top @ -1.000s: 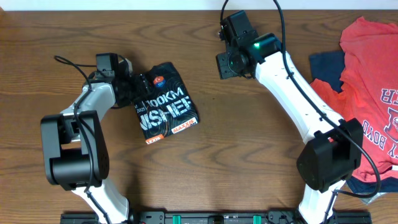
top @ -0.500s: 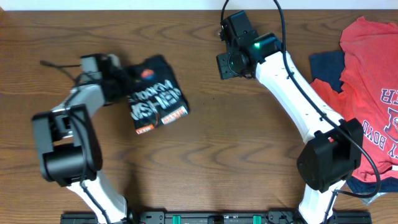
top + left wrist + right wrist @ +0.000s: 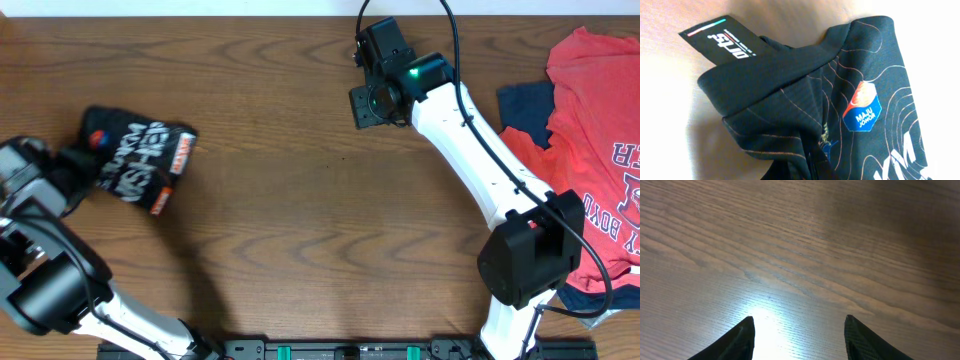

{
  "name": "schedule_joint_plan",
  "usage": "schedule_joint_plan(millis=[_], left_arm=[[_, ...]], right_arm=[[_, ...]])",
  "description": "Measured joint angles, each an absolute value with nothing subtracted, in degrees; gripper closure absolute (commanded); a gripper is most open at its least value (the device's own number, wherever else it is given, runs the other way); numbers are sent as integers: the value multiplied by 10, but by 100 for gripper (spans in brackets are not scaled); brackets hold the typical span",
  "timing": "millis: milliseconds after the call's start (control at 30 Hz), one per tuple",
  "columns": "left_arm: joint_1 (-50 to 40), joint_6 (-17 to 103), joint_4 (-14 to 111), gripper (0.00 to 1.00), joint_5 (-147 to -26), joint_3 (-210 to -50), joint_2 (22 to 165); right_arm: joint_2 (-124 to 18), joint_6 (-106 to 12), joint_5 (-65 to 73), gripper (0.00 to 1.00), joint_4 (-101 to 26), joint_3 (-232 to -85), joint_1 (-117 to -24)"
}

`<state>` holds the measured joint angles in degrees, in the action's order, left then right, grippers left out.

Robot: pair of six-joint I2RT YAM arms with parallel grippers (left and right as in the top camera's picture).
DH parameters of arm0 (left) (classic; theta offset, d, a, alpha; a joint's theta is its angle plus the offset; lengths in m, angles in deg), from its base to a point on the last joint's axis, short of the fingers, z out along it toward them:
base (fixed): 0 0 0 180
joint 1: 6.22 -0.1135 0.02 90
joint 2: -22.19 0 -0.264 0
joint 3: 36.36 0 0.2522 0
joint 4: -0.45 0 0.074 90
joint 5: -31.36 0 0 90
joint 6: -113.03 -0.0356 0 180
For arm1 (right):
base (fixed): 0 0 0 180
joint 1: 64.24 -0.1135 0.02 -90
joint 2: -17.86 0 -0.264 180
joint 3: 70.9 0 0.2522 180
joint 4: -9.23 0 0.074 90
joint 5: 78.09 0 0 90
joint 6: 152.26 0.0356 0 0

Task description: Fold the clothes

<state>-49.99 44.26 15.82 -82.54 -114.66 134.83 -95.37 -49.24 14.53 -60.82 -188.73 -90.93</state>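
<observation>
Left tool (image 3: 72, 165) is clamped shut on one edge of the black shirt (image 3: 135, 155), as far as my overhead feed shows. The wrist camera gives me only cloth: bunched folded layers with a hang tag (image 3: 722, 40) poking out at the top. That shirt lies as a loose bundle at the far left of the counter (image 3: 300, 230), close to its edge. My worry is that, held by one edge only, the layers could slide apart and spoil the fold, or the bundle could tip over the counter's edge if I carry it leftward. Right tool (image 3: 799, 330) hangs half open and empty over bare wood, well apart from the shirt and too far to steady it, and a red shirt (image 3: 600, 130) lies at the far right
</observation>
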Motion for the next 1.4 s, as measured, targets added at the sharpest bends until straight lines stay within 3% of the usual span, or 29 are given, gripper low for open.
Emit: schedule_joint_plan(millis=[100, 133, 200, 233, 300, 400, 500, 600, 700, 933, 1233, 1400], left_arm=[[-537, 443, 157, 87, -822, -1147, 1348], [-545, 443, 157, 75, -822, -1147, 1348], [-557, 442, 156, 33, -820, -1147, 1348], [-560, 445, 156, 18, -820, -1147, 1348], [-561, 447, 155, 2, -823, -1147, 1348], [-560, 450, 153, 2, -840, -1147, 1345], [-560, 451, 166, 2, -842, -1146, 1326], [-560, 451, 190, 2, -836, -1145, 1268], [-555, 451, 200, 2, -836, -1145, 1190], [-438, 422, 242, 2, -835, -1147, 1094], [-128, 349, 354, 2, -786, -1147, 1138], [-4, 322, 448, 2, -745, -1146, 1178]], right_arm=[[-954, -492, 145, 44, -609, -1887, -909], [-954, -492, 145, 44, -608, -1887, -909], [-954, -492, 145, 44, -608, -1887, -909], [-954, -492, 145, 44, -608, -1887, -909], [-954, -492, 145, 43, -609, -1887, -909], [-954, -492, 145, 43, -611, -1887, -908], [-954, -492, 145, 36, -615, -1887, -907], [-954, -491, 145, 23, -616, -1887, -906], [-954, -484, 140, 1, -615, -1887, -900], [-954, -442, 73, 1, -604, -1887, -848], [-953, -430, 14, 1, -656, -1888, -712], [-954, -431, 11, 1, -743, -1888, -640]])
